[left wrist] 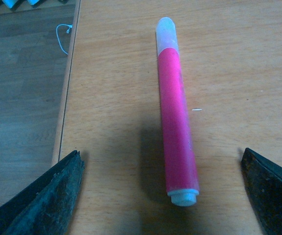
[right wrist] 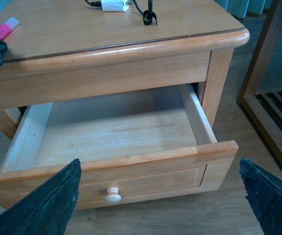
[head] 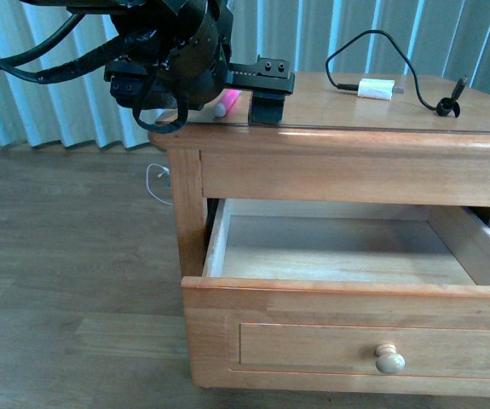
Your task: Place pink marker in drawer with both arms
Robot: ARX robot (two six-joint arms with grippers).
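The pink marker lies flat on the cabinet top, its white cap end pointing away from my left gripper. That gripper is open, and its fingers stand one on each side of the marker's near end without touching it. In the front view the marker peeks out under the black left arm at the top's left end. The drawer is pulled out and empty, with its round knob in front. My right gripper is open and empty, held back in front of the cabinet, facing the drawer.
A white charger block with a black cable lies at the back right of the cabinet top. A white cord lies on the floor at the left. A wooden slatted rack stands beside the cabinet.
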